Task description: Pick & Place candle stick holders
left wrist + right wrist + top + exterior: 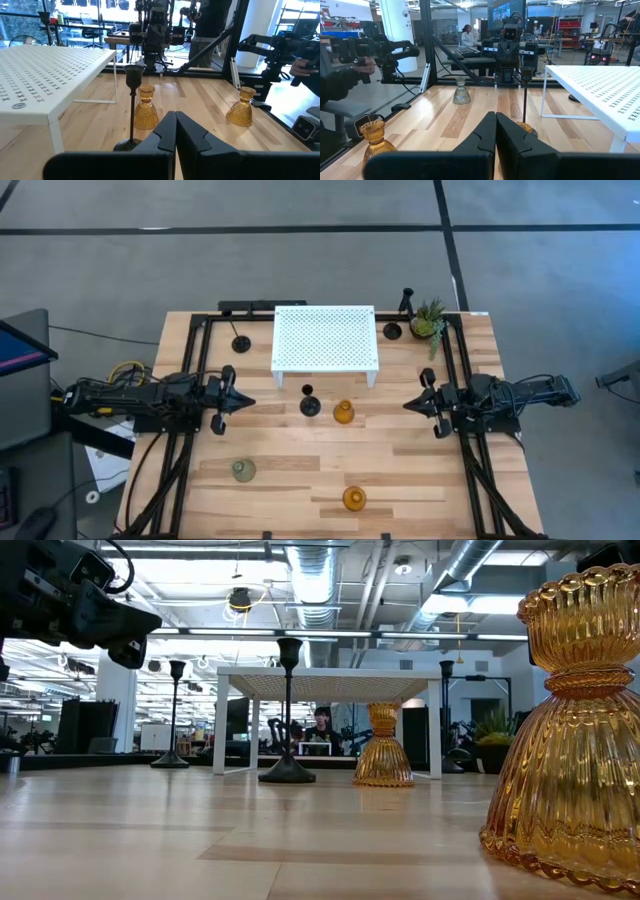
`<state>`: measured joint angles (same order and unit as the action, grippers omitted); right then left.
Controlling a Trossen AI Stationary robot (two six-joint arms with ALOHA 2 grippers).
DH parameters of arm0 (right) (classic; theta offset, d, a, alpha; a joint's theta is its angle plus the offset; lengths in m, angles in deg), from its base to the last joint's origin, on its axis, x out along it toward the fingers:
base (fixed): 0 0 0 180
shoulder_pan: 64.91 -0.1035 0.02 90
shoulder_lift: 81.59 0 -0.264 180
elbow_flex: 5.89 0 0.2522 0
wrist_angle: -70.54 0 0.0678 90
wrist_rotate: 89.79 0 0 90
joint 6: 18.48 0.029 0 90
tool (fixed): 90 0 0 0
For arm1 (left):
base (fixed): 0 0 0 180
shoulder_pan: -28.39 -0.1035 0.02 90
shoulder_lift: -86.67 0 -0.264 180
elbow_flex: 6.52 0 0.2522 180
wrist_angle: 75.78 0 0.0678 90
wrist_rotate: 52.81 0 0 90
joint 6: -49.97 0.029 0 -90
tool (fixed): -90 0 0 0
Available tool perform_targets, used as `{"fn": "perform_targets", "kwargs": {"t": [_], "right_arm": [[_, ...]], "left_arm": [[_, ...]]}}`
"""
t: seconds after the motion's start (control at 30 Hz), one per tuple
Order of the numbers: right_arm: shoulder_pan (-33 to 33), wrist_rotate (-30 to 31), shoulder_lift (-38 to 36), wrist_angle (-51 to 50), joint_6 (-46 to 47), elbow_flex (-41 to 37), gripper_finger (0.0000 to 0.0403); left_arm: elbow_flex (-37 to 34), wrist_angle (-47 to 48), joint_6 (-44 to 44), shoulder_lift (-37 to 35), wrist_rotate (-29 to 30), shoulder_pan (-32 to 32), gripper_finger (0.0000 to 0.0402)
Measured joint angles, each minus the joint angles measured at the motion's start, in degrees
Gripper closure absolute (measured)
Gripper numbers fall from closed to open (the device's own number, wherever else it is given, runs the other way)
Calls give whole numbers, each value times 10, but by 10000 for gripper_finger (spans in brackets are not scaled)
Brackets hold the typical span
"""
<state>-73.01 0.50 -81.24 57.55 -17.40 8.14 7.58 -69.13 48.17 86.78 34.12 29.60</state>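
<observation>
Presently the worktop [420, 480] carries a white perforated stand [326, 337] at its far centre. The left gripper [243, 402] and right gripper [409, 406] hover at opposite sides, both fully closed and empty. Candle stick holders: black ones [310, 406] by the stand, amber [343, 413] beside one, another amber [354, 499] and a grey-green [243, 470] near.

One camera looks straight down on the table [300, 480]. Another sits at tabletop level. Each wrist camera faces the opposite arm, sharing the white stand [326, 337].

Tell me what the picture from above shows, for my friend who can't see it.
A wooden table holds a white perforated stand, with black and glass candle holders scattered around it. The left pincer and right pincer, both shut, wait at either side.
</observation>
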Motion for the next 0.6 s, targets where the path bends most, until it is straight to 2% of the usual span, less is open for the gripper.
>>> {"fn": "perform_targets", "kwargs": {"t": [0.3, 0.6], "right_arm": [[0, 30, 0, 5, -1, 0, 403], [0, 28, 0, 5, 0, 0, 403]], "left_arm": [[0, -5, 0, 0, 0, 0, 398], [0, -7, 0, 0, 0, 0, 398]]}}
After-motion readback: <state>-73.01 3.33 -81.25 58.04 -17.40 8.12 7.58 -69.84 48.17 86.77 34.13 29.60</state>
